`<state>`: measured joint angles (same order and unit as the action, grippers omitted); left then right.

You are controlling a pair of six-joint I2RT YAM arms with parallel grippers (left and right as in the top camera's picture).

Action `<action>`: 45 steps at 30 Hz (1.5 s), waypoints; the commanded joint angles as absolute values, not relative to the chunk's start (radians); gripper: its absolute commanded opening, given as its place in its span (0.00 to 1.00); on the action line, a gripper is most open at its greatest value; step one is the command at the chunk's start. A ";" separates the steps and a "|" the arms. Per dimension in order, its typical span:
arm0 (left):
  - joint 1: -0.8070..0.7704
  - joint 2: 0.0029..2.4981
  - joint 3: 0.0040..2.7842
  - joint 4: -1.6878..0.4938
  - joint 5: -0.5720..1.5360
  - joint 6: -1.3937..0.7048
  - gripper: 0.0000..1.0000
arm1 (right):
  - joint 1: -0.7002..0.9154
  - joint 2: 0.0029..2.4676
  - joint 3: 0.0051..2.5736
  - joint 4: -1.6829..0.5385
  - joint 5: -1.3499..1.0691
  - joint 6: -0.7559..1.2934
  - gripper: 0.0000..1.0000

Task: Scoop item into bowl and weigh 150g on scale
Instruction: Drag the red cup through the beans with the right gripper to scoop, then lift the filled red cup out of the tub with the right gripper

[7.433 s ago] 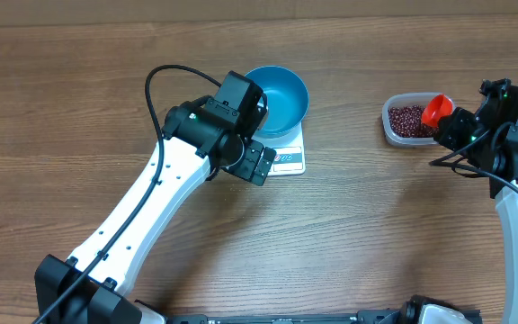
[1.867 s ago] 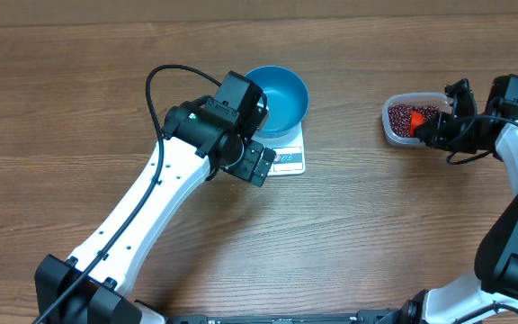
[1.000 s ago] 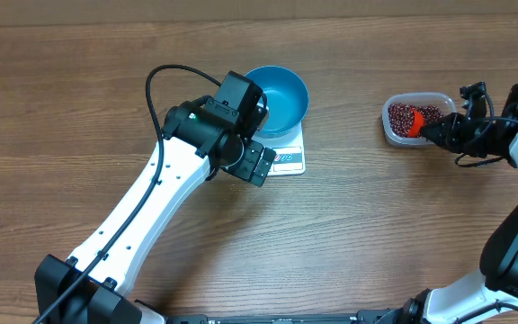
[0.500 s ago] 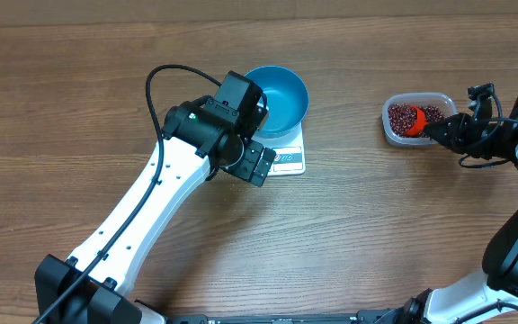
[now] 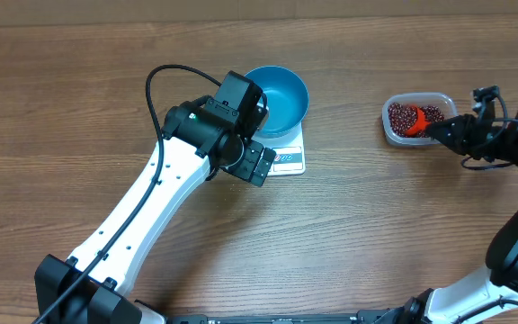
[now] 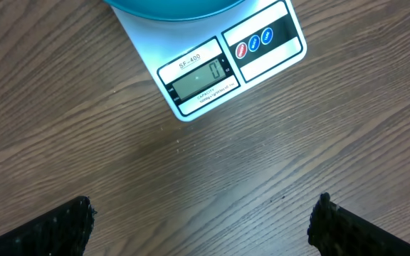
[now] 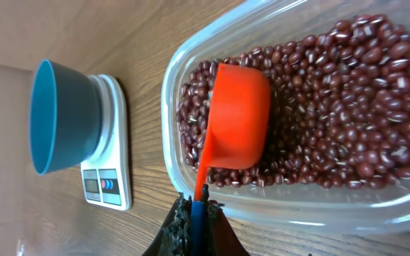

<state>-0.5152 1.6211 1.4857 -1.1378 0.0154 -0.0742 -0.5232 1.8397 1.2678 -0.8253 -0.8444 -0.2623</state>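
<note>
The blue bowl (image 5: 278, 99) (image 7: 57, 117) stands on the white scale (image 5: 288, 159) (image 6: 226, 65) (image 7: 108, 183), whose display reads 0. My left gripper (image 5: 253, 163) (image 6: 205, 229) hovers open over bare table just in front of the scale, nothing between its fingers. My right gripper (image 5: 441, 131) (image 7: 196, 217) is shut on the handle of an orange scoop (image 5: 412, 123) (image 7: 238, 116). The scoop's cup lies in the red-brown beans (image 5: 405, 113) (image 7: 347, 107) inside the clear tub (image 5: 389, 129) (image 7: 174, 71), its rounded back facing the right wrist camera.
The left arm (image 5: 151, 207) runs from the near left up to the scale and covers the bowl's left rim. A black cable (image 5: 165, 72) loops above it. The tub sits at the right, apart from the scale, with brown wood table (image 5: 358, 216) between.
Earlier the scoop was lifted over the tub's right end; it has come down into the beans, and the right gripper has come down with it. The left arm has not moved.
</note>
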 commanded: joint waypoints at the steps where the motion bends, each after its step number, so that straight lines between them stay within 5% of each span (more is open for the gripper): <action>1: -0.517 1.610 1.495 -1.141 0.012 -0.059 1.00 | -0.555 1.847 1.275 -0.822 -0.912 -0.260 0.04; 45: -0.517 1.610 1.495 -1.141 0.012 -0.059 1.00 | -0.619 1.847 1.275 -0.843 -1.187 -0.206 0.04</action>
<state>-0.5152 1.6211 1.4857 -1.1378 0.0151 -0.0742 -0.6147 1.8397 1.2678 -0.8486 -1.1011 -0.2089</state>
